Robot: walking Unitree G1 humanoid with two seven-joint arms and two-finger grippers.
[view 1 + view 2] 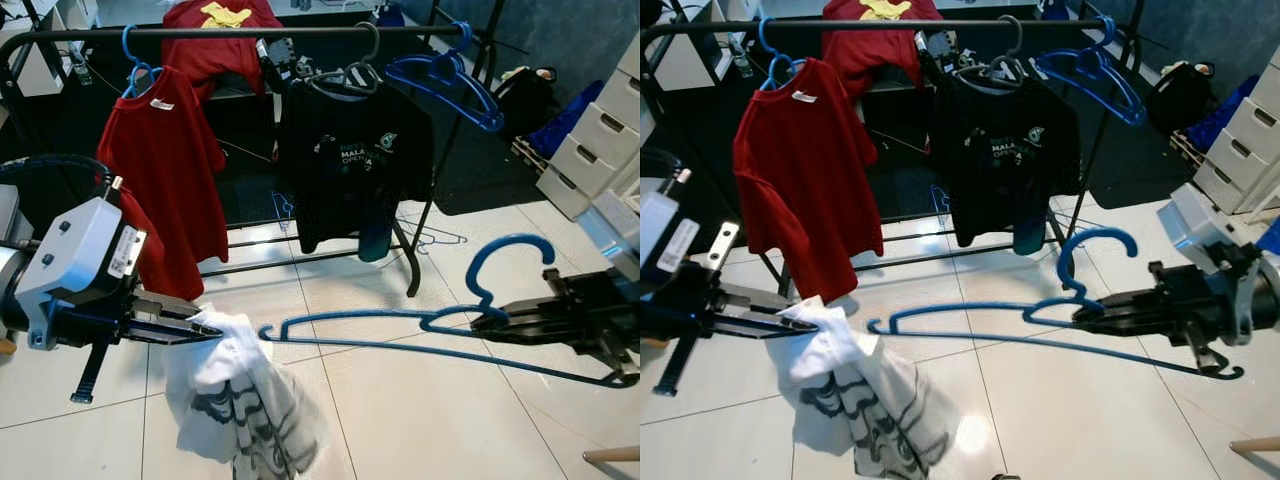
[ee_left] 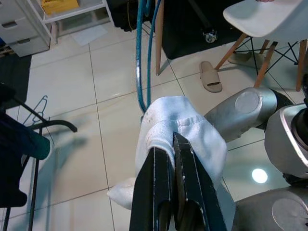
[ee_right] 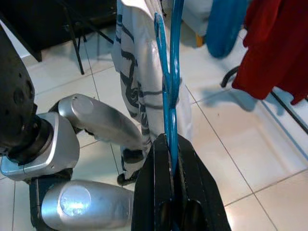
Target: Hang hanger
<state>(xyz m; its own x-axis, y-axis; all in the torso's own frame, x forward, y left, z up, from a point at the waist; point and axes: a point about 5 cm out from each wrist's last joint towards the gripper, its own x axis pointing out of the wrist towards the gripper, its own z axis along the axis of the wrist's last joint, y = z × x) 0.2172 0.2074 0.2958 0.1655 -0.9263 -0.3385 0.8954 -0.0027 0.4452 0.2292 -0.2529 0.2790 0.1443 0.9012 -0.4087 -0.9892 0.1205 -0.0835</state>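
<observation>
My right gripper is shut on a blue wire hanger, held level, its hook curling up and its far tip reaching toward the left. My left gripper is shut on a white T-shirt with dark print, which droops below it. The hanger's tip lies right beside the shirt's gripped edge. In the left wrist view the fingers pinch the white cloth; in the right wrist view the fingers clamp the hanger.
A black clothes rail stands ahead. On it hang a red shirt, a black shirt and a bare blue hanger. White drawers stand at the right. The floor is pale tile.
</observation>
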